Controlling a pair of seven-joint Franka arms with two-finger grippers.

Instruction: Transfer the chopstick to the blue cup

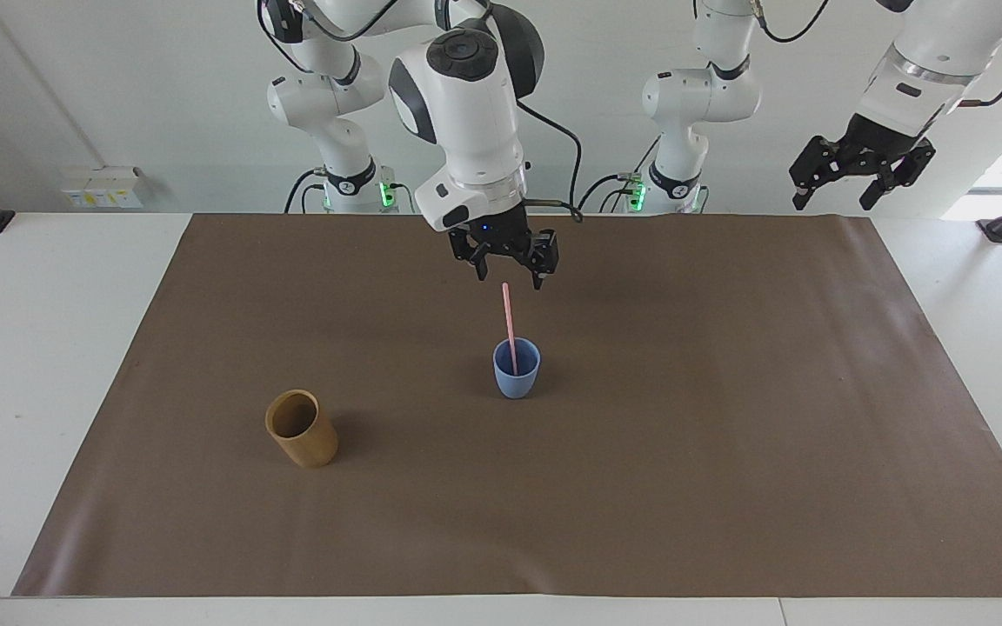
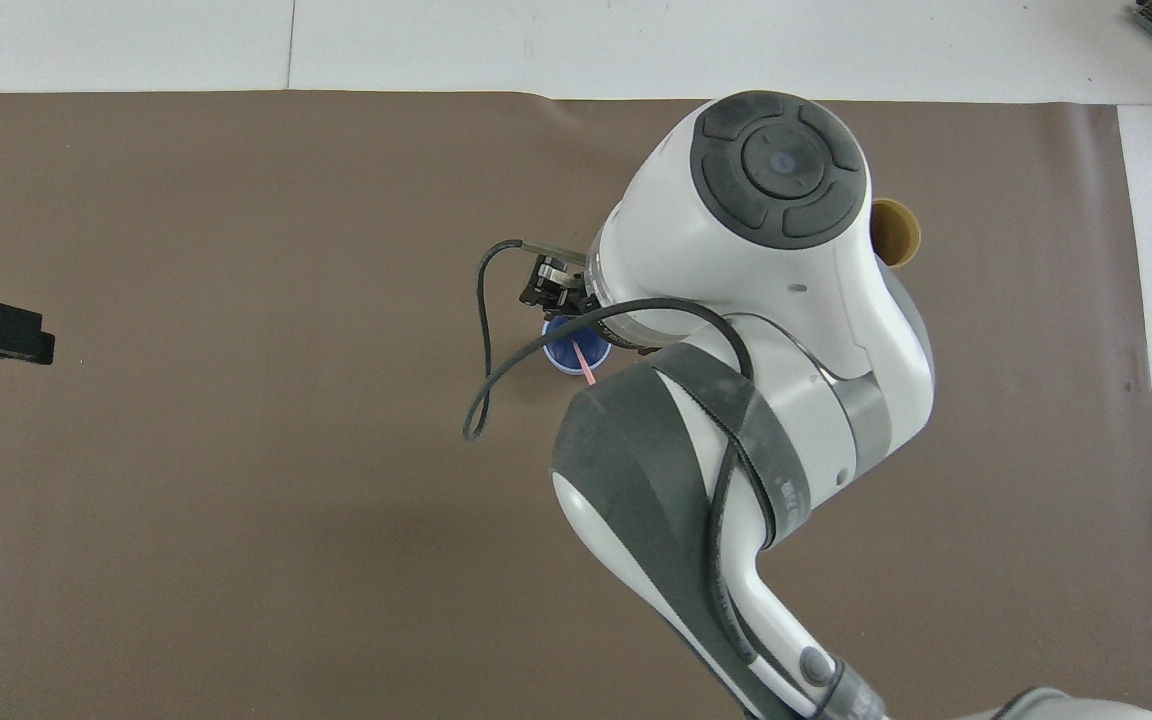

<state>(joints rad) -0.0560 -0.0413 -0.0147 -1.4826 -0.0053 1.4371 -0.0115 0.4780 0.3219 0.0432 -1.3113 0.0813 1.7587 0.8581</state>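
Two white robot arms stand at one long edge of a white tabletop point(image 1: 49, 348) covered by a large brown mat point(image 1: 640, 452).

The right arm reaches out over the middle of the mat, its last joint bent so that the wrist points straight down. Its black right claw point(image 1: 508, 280) hangs directly over the blue cup point(image 1: 517, 376), fingers spread apart and holding nothing. The chopstick point(image 1: 510, 323) stands in the cup, its lower end inside and its upper end leaning slightly toward the robots. Its tip stays below the claw's fingers without touching either one. From overhead, the arm's claw and cable hide part of the cup point(image 2: 568, 358); a short length of the pink chopstick point(image 2: 583, 367) shows across the rim.

The left arm waits with its claw raised near the middle of the mat's short edge at its own end. Its left claw point(image 1: 838, 198) tilts downward, fingers open and empty.

A tan cup point(image 1: 301, 428) stands on the mat, farther from the robots than the blue cup and toward the right arm's end.

A plain white wall point(image 1: 118, 87) rises past the arms' bases.
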